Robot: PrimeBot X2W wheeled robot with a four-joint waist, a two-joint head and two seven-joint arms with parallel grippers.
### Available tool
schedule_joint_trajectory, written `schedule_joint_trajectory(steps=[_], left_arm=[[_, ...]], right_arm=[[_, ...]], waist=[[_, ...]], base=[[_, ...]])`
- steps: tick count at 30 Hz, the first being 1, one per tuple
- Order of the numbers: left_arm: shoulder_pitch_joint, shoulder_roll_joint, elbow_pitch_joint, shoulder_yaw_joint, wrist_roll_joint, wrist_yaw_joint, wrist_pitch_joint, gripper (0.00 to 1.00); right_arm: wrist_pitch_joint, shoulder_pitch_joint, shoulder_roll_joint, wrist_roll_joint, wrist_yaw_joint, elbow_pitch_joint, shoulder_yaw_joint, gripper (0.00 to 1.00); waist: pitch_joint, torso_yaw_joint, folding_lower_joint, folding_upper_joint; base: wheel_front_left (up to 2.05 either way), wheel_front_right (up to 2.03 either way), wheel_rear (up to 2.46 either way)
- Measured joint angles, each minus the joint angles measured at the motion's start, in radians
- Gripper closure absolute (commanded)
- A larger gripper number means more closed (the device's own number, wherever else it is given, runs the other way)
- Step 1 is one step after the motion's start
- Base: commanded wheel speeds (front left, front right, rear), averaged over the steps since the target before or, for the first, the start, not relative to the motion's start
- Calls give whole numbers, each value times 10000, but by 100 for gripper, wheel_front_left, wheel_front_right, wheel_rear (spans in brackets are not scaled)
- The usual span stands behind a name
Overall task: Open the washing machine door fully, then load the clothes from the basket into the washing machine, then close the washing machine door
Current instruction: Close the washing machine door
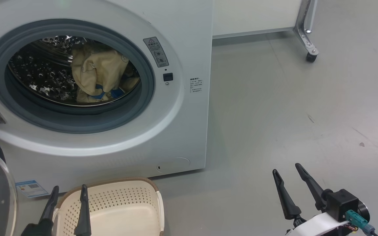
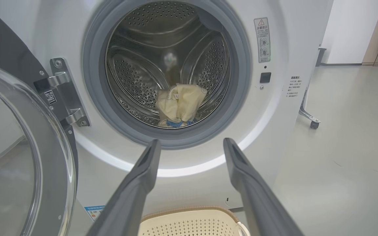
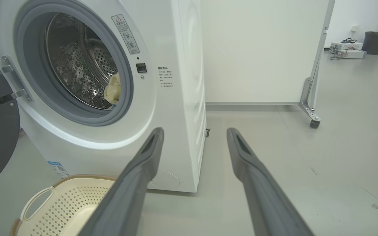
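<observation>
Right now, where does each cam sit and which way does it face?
Head: on the head, looking down at the washing machine and basket; left gripper lower left, right gripper lower right.
Left wrist: faces into the drum, clothes inside; own fingers below.
Right wrist: faces the machine's right corner and floor; own fingers below.
Shared: both wrist views show the open door.

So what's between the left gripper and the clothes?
In the left wrist view, the washer's white front, then the grey gasket, lie between the open left gripper and the clothes in the drum. Nothing blocks the way.
</observation>
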State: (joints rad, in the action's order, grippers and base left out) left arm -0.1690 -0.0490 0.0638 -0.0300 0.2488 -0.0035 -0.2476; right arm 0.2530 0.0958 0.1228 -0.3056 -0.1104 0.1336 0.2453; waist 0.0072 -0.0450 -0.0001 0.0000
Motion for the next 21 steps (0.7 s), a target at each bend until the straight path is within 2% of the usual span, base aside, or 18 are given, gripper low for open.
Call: schedule_joint_trajectory(steps=[8,21], left_arm=[[-177,0,-96,23,-161,307,13,0],[-212,0,-286,-10,-215,351,102,0]], right_arm=[[0,7,6,0,75,-82,0,0],[-10,186,6,-2,90,-140,2,0]], waist=[[-57,37,0,0],[-96,99,1,0]], base=[[-9,9,0],[-48,48,0]])
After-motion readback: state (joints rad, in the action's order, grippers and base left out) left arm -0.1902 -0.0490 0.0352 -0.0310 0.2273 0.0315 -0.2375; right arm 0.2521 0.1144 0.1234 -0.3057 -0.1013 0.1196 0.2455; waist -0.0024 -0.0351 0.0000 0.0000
